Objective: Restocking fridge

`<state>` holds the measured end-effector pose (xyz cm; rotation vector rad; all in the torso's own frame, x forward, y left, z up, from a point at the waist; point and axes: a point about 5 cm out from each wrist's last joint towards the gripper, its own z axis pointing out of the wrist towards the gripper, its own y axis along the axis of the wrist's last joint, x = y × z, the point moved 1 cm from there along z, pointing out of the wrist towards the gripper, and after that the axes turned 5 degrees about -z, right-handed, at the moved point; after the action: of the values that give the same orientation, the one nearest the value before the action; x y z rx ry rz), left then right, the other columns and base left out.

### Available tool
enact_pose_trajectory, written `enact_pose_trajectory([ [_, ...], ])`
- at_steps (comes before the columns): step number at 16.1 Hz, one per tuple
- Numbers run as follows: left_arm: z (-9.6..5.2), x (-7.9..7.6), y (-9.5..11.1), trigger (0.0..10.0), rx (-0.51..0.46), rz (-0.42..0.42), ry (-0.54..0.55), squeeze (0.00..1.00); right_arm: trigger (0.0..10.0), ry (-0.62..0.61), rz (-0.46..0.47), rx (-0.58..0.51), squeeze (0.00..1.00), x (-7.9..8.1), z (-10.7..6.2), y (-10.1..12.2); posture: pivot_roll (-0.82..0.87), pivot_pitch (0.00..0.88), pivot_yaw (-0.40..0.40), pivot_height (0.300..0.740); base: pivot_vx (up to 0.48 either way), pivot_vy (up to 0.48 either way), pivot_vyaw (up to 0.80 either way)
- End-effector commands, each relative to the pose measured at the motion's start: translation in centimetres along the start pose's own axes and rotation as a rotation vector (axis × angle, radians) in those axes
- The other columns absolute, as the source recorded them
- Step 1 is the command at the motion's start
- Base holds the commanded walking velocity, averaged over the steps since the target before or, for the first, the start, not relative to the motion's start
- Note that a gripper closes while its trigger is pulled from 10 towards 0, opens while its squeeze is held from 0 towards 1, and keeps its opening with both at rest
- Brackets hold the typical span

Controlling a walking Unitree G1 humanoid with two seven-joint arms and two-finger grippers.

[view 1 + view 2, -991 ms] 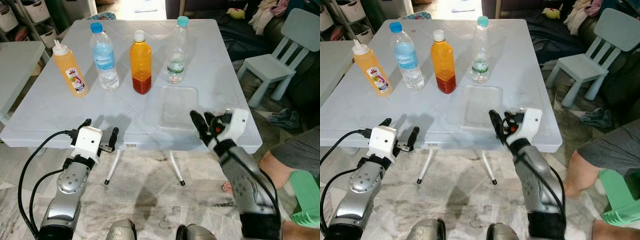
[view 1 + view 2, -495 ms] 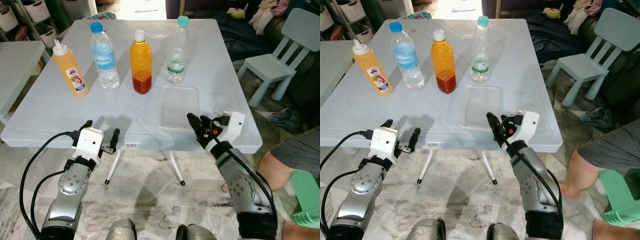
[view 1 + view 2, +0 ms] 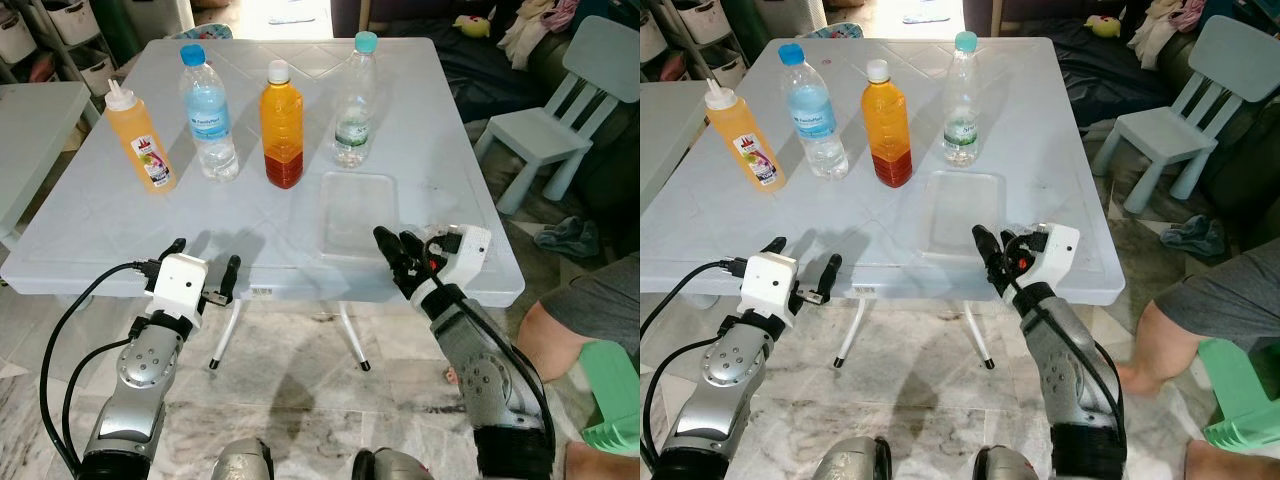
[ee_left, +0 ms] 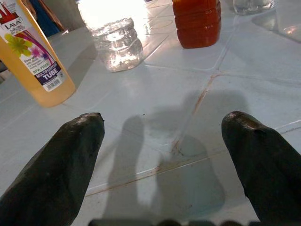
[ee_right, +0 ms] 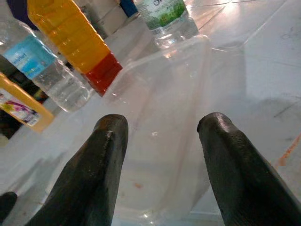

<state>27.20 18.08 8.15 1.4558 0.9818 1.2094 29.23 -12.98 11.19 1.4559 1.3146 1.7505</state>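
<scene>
Four plastic bottles stand on the white table [image 3: 90,215]: squeeze bottle [image 3: 140,138], water bottle [image 3: 209,112], orange bottle [image 3: 282,125], near-empty clear bottle [image 3: 353,100]; right gripper [image 5: 160,165] spread, empty, at the clear tray [image 3: 357,213]; left gripper [image 3: 200,268] wide apart, empty.

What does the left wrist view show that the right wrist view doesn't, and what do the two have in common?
Left wrist view alone: the left gripper, fingers wide apart over bare table, with the orange squeeze tube label readable.

Right wrist view alone: the right gripper, open, aimed at the clear plastic tray, and the green-labelled bottle behind the tray.

Both: the orange juice bottle, the clear water bottle and the squeeze tube, though the right wrist view catches just the lower part of the tube.
</scene>
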Motion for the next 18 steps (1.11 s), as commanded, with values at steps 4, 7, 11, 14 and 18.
enact_pose_trajectory([
  [4, -0.3, -0.1, -0.4, 10.0, 0.016, 0.013, -0.01, 0.0, 8.5, 0.025, 0.084, 0.032, 0.0, -0.2, 0.5, -0.4, 0.08, 0.089, 0.037, 0.74, 0.0, 0.0, 0.0],
  [7, -0.3, -0.1, -0.3, 10.0, 0.015, 0.014, -0.016, 0.0, 0.0, 0.044, 0.14, 0.061, 0.0, -0.1, 0.8, -1.2, 0.08, 0.09, 0.039, 0.74, 0.0, 0.0, 0.0],
  [11, -0.3, -0.2, -0.3, 10.0, 0.015, 0.015, -0.02, 0.0, 0.0, 0.058, 0.213, 0.086, 0.0, -0.3, 1.1, -1.6, 0.08, 0.091, 0.039, 0.74, 0.0, 0.0, 0.0],
  [14, -0.3, -0.3, -0.3, 10.0, 0.015, 0.014, -0.023, 0.0, 0.0, 0.067, 0.216, 0.095, 0.0, -0.3, 1.2, -1.7, 0.09, 0.091, 0.039, 0.74, 0.0, 0.0, 0.0],
  [18, -0.2, -0.3, -0.3, 10.0, 0.013, 0.015, -0.023, 0.0, 0.0, 0.053, 0.221, 0.098, 0.0, -0.5, 1.2, -1.8, 0.09, 0.09, 0.038, 0.74, 0.0, 0.0, 0.0],
])
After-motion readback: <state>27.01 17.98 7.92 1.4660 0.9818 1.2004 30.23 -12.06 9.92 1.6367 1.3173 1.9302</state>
